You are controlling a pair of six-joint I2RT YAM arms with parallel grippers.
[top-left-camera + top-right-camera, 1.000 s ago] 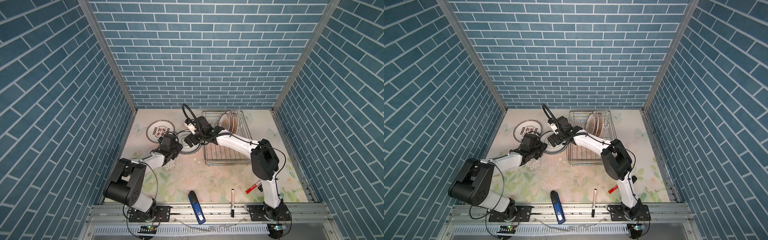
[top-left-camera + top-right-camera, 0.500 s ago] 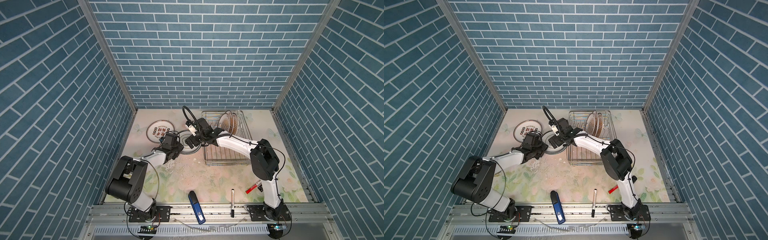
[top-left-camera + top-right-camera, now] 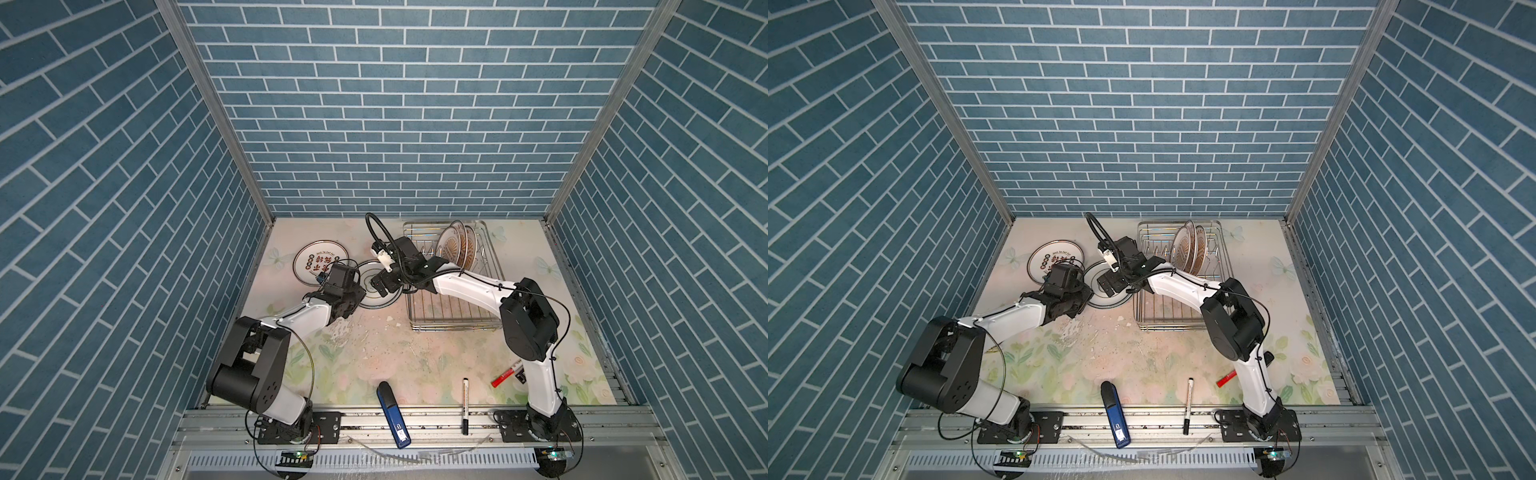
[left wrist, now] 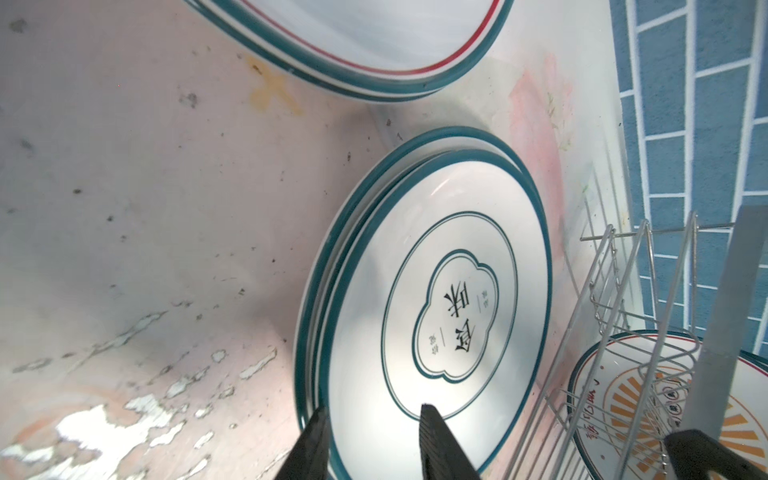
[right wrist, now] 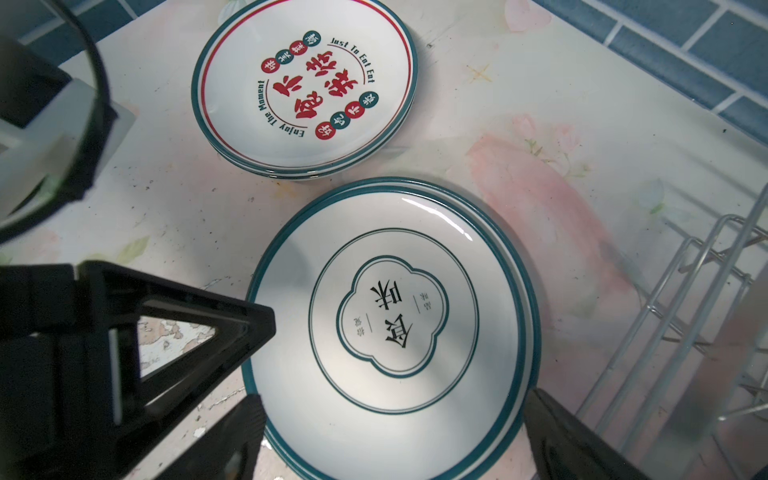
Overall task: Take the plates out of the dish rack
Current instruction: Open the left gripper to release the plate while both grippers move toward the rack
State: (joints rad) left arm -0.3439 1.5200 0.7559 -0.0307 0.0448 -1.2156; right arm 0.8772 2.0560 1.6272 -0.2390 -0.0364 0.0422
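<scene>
A short stack of white teal-rimmed plates with a quatrefoil emblem lies on the table left of the dish rack. Its top plate sits slightly offset. My left gripper is part open around that plate's near rim, with one finger outside the rim and the other on the inner face. My right gripper hovers open over the stack, its fingers wide on either side. A stack of plates with red characters lies further left. Sunburst plates stand upright in the rack.
A blue oblong object, a black marker and a red marker lie near the front edge. Blue brick walls enclose the table on three sides. The rack's wire side stands close beside the emblem stack.
My left gripper has crept a little toward the emblem plates and its jaws have narrowed slightly around the rim. The right gripper has stayed open over the stack, hardly moving.
</scene>
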